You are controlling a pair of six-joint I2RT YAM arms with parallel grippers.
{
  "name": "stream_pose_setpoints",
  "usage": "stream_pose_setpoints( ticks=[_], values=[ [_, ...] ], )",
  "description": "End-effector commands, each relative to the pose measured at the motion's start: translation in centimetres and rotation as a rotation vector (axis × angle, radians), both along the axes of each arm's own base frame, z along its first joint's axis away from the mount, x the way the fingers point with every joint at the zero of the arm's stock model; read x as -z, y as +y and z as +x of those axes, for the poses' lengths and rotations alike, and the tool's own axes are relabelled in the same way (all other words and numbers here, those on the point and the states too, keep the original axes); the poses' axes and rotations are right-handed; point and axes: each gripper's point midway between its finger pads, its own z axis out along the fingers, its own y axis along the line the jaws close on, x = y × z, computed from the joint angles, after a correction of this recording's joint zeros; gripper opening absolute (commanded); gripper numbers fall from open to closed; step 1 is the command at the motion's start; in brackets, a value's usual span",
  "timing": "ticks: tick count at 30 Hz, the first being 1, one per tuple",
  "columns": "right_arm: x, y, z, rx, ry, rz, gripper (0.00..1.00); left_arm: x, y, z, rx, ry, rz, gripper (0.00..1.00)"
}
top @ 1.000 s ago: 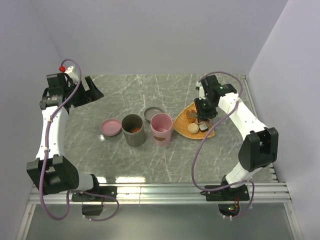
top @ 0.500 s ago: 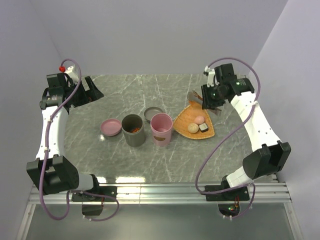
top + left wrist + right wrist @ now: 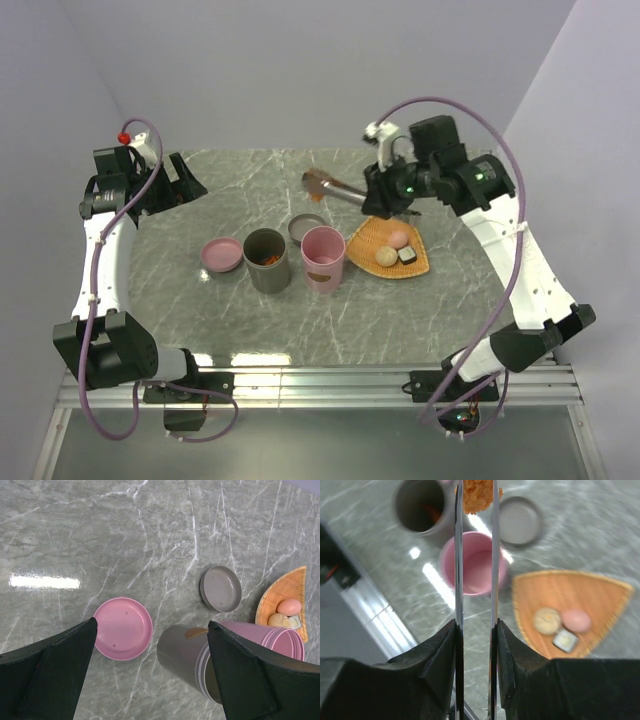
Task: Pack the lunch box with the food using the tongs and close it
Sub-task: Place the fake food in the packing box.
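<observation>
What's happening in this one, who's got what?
The right end effector is clamped on the tongs, which pinch an orange-brown piece of food up in the air near the open pink cup and grey cup. A pink ball, a beige ball and a dark block lie on the orange tray. The pink lid and grey lid lie on the table. The left end effector is open and empty, far left.

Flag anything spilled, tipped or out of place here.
Nothing stands out. The grey container and pink container stand upright, the pink lid and grey lid lie flat beside them, three pieces sit on the orange tray, and the tongs pinch one orange-brown piece.
</observation>
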Motion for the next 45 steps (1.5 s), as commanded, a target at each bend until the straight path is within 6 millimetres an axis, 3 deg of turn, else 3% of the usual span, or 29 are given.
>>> stream_pose_setpoints(
  ticks=[1,8,16,18,27,32,45],
  values=[
    [-2.3,3.1,-3.4,-0.189,-0.078,0.034,0.17,-1.0,0.5,0.0,-0.013,-0.039,0.031,0.99],
    [-1.2,7.9,-5.6,-0.332,-0.065,0.018,0.17,-0.8,0.6,-0.2,-0.019,-0.035,0.037,0.99],
    [0.9,11.5,-5.3,-0.371,-0.036,0.004,0.16,-0.9,0.9,-0.2,-0.027,-0.032,0.046,0.99],
    [2.4,11.6,-5.2,-0.363,-0.013,-0.004,0.17,-1.0,0.8,-0.2,-0.025,-0.033,0.049,0.99],
    [4.6,12.1,-4.2,-0.326,-0.005,-0.013,0.21,-0.6,0.7,-0.2,-0.018,-0.024,0.039,0.99],
    [6.0,12.1,-4.3,-0.339,0.023,-0.046,0.29,-0.7,0.7,-0.1,-0.019,-0.029,0.038,0.99],
    [6.4,12.2,-3.4,-0.314,0.002,-0.062,0.5,-0.6,0.7,-0.1,-0.018,-0.024,0.04,0.99]
  ],
)
